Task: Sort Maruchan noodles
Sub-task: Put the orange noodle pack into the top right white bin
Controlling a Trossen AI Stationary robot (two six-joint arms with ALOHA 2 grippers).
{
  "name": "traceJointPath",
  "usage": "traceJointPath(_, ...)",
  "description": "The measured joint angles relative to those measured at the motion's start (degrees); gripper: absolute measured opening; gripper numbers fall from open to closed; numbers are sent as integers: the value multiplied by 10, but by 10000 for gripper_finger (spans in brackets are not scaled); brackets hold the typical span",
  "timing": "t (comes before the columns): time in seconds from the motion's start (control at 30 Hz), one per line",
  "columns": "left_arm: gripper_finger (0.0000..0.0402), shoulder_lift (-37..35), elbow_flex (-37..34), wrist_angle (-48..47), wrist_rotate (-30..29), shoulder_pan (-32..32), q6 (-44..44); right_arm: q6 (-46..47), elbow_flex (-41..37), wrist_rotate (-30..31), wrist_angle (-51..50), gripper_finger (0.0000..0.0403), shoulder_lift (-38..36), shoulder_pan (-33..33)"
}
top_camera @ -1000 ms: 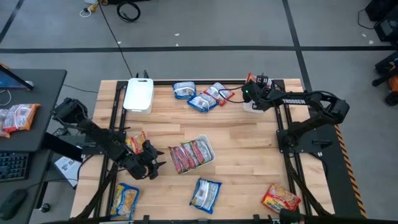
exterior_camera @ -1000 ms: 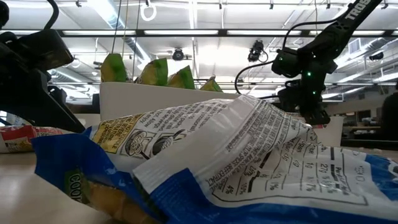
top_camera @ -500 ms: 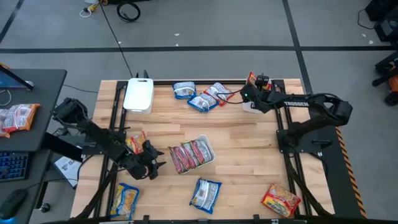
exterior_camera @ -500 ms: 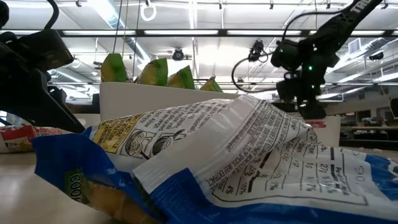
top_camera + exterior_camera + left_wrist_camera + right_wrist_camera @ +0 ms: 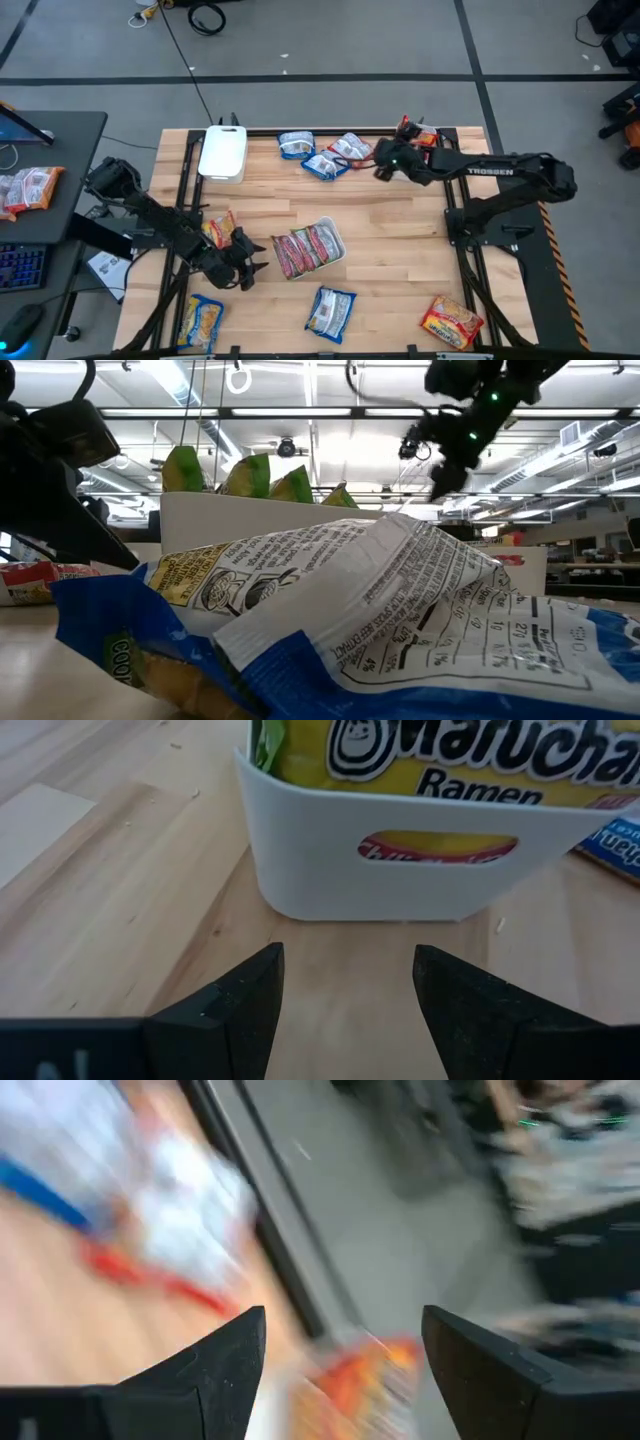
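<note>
Maruchan noodle packets lie spread on the wooden table. Silvery-green and red ones stand in a white tray at the centre, which also shows in the left wrist view. Blue-white packets lie at the far edge, and one lies near the front. Orange ones lie at the front right and at the left, and a blue-yellow one at the front left. My left gripper is open and empty, low over the table just left of the centre tray. My right gripper is open and empty, raised above the table beside the blue-white packets.
An empty white tray lies at the far left corner. An orange packet sits at the far right behind my right arm. In the low view a blue-white packet fills the foreground. Bare wood lies between the centre tray and the right arm's base.
My right gripper has gone from the far right corner toward the table's left and has risen, swinging round as it went; its wrist view is blurred by the motion. It carries nothing. My left arm has kept still.
</note>
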Motion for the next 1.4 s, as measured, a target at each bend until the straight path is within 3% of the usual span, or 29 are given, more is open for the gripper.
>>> traceJointPath(0.13, 226, 0, 0, 8, 2, -1, 0, -11, 8, -63, 76, 269, 36, 11)
traceJointPath(0.33, 226, 0, 0, 9, 13, -2, 6, -35, 8, -125, 103, 268, 156, 10)
traceJointPath(0.53, 226, 0, 0, 12, 13, -2, 22, -70, 7, -111, 215, 263, 273, -6)
traceJointPath(0.73, 226, 0, 0, 9, 13, -2, 22, -95, 8, -124, 270, 223, 321, -54)
traceJointPath(0.87, 226, 0, 0, 5, 11, 0, 22, -92, 8, -139, 272, 162, 331, -80)
traceJointPath(1.07, 226, 0, 0, 6, -9, 0, 30, -74, 8, -184, 269, 19, 323, -93)
traceJointPath(1.2, 227, 0, 0, 8, -9, 0, 22, -61, 7, -211, 257, 9, 288, -99)
traceJointPath(1.4, 227, 0, 0, 8, -9, 0, 17, 3, 7, -289, 229, 5, 176, -116)
